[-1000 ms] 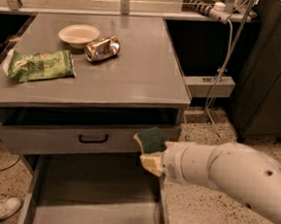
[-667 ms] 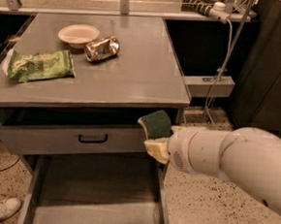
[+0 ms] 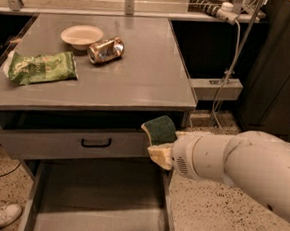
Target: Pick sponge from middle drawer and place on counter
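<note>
1. The pale fingers of the gripper are clamped on the sponge. One shows just under it; the other I can't make out behind the green face.
2. The sponge hangs in the air, clear of the drawer, green side up and tilted. It sits in front of the cabinet's right front corner, just under the counter edge and beside the closed drawer front.
3. It looks light and soft, so I'd expect it to squash under the grip rather than slip. The scouring face should give good friction. Holding it across the thin faces, as here, seems right, and there is nothing to break.
4. The counter's front lip is the edge to watch. The sponge is below it and very near, so to my eye it must go up and clear the lip before moving inward. The black handle is well to the left and out of the way.
5. The right half of the counter is bare. The bag, bowl and can sit close together towards the left and back.
6. The thick white arm comes in from the right over open floor, with a small shelf and a cable further behind it.
</note>
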Controlling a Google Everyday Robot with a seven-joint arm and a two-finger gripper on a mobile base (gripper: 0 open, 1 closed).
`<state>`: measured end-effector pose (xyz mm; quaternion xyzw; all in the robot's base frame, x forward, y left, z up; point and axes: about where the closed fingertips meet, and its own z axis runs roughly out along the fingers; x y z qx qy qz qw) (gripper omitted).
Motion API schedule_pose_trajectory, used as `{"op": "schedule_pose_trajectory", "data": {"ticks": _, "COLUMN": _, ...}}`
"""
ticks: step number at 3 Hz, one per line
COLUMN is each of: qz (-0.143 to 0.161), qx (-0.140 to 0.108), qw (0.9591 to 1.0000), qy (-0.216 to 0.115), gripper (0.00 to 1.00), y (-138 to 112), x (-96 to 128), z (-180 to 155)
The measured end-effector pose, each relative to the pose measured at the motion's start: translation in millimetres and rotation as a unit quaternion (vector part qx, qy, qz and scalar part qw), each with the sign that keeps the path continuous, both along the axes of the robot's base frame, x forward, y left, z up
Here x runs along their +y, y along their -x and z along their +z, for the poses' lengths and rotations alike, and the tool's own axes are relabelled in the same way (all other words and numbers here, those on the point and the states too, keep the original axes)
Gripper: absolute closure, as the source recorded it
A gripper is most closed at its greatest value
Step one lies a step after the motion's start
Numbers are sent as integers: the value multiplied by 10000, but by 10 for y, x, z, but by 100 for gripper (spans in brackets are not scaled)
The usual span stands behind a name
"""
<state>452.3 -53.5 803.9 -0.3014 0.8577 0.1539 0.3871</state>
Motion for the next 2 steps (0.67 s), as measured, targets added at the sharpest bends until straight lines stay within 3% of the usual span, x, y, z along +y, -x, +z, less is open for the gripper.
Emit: {"op": "schedule_pose_trajectory", "data": {"ticks": 2, "qz": -152, "qx": -246, "qw": 9995, "qy": 130, "gripper": 100, "y": -459, "x": -170, "z": 473}}
